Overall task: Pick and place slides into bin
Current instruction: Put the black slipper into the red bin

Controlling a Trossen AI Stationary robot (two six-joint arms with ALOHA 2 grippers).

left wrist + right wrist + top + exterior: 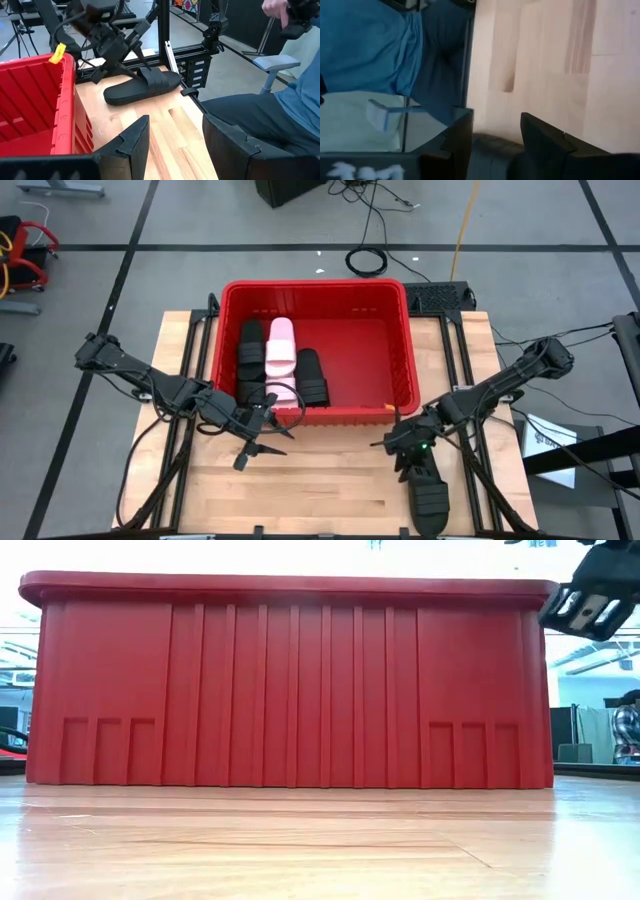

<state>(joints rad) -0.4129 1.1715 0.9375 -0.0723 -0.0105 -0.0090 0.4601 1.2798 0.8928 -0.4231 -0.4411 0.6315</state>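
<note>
**A:** You've got one flat black slide sandal [430,498] left on the pale wooden table [320,490], near the front edge on the right. The large bright red ribbed plastic bin [405,330] sits at the back centre, with black and pale pink slides [280,360] lying along its left half.

**B:** And the claws?

**A:** Your right gripper [412,463] hangs over the sandal's far end, fingers spread; from its wrist camera the sandal shows between them, though I can't quite tell whether they touch it. The left gripper [262,438] waits by the bin's front wall, fingers apart, holding nothing.

**B:** How would you take it?

**A:** Come down so the fingers straddle the wide strap or one side edge, close firmly, lift well above the thick rim, then release over the bare right half.

**B:** Anything around?

**A:** Black frame rails edge the table, cables lie on the grey floor behind, and a person in a blue top [300,95] sits just off the front edge. Keep your swing inboard.
</note>
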